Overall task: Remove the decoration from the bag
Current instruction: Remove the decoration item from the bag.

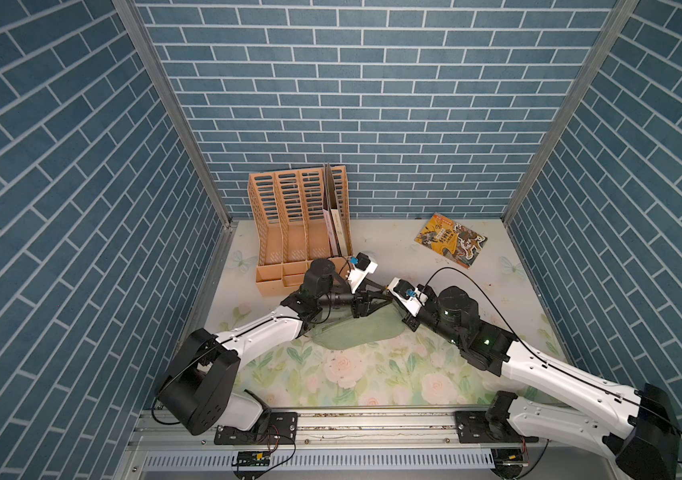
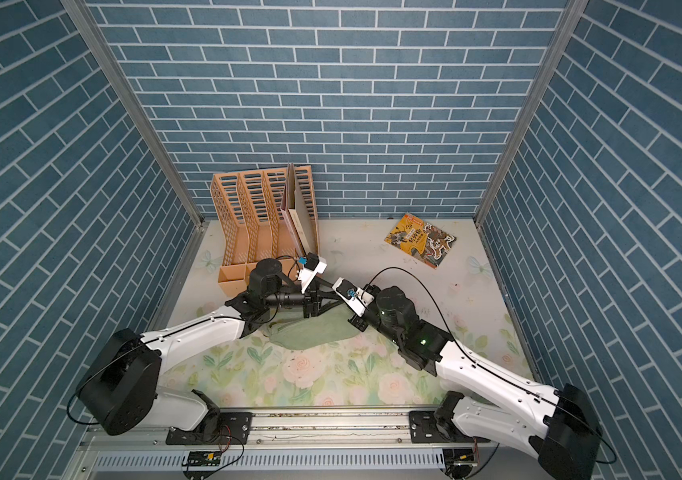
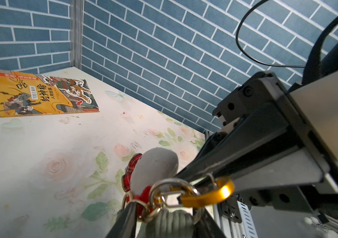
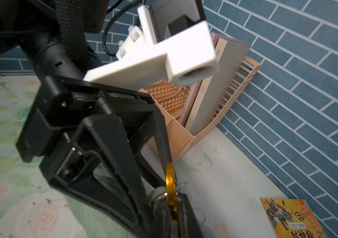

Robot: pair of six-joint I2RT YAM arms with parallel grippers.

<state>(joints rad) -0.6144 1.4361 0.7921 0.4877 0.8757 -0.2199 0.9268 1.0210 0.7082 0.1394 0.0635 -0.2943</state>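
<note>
A sage-green bag (image 1: 355, 334) hung below the grippers over the middle of the floral table (image 1: 372, 374). The left gripper (image 3: 166, 208) and right gripper (image 3: 184, 177) met tip to tip above the bag's far edge. The right gripper was pinched closed on a gold ring (image 3: 207, 195) linked to the grey plush decoration (image 3: 155, 164). The left gripper's fingers (image 3: 122, 218) stood partly apart on either side of the bag's green loop (image 3: 164, 223). Whether they gripped it could not be told.

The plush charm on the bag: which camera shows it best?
The left wrist view: the grey plush charm with red plaid trim sits close up. The right wrist view shows only the gold ring edge-on; in both top views the charm is hidden.
</note>
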